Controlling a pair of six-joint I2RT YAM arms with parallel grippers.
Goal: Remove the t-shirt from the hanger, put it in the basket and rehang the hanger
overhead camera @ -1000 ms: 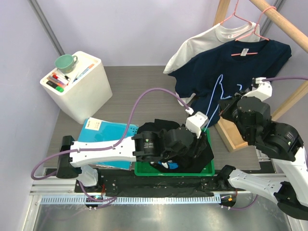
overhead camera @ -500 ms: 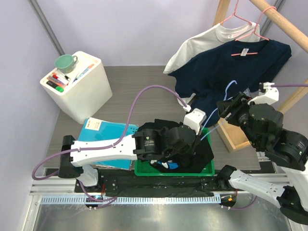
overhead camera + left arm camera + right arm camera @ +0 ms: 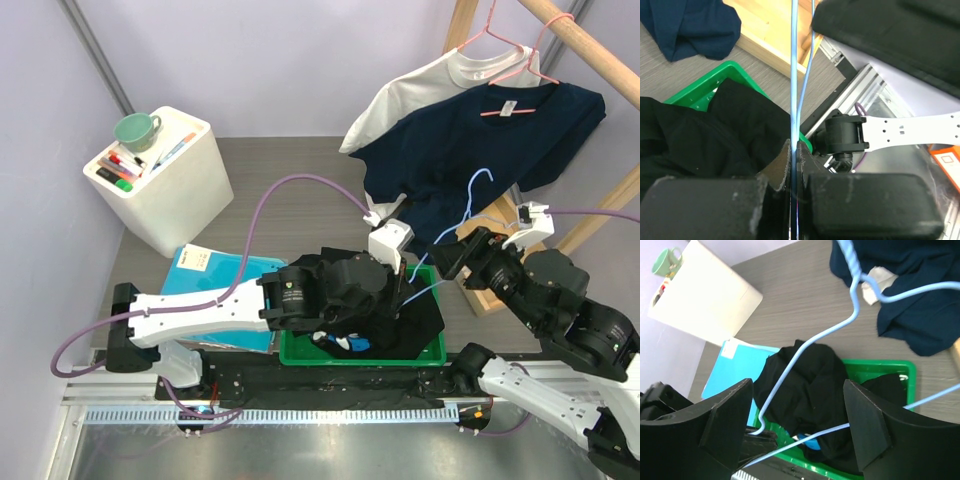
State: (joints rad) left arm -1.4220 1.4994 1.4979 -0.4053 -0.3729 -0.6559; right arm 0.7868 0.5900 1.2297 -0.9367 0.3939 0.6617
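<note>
Left wrist view is showing the left end effector (image 3: pixel 794 150) clamping shut on the thin blue hanger (image 3: pixel 793 75), its stiff, slippery wire running straight out from the tips. Right wrist view alone is showing the right end effector (image 3: pixel 797 412) standing open around that wire, the soft, light black t-shirt (image 3: pixel 810 390) slumping beneath it in the green bin (image 3: pixel 880 363), possibly snagging the wire; bunched cloth looks easiest to pinch

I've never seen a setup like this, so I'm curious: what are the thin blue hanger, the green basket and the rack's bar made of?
The hanger looks like thin wire with a smooth light-blue coating, since it is narrow and even along its length. The basket is probably moulded plastic: it is a uniform green with rows of small slots. The bar looks like pale, matte, unpainted wood.
</note>
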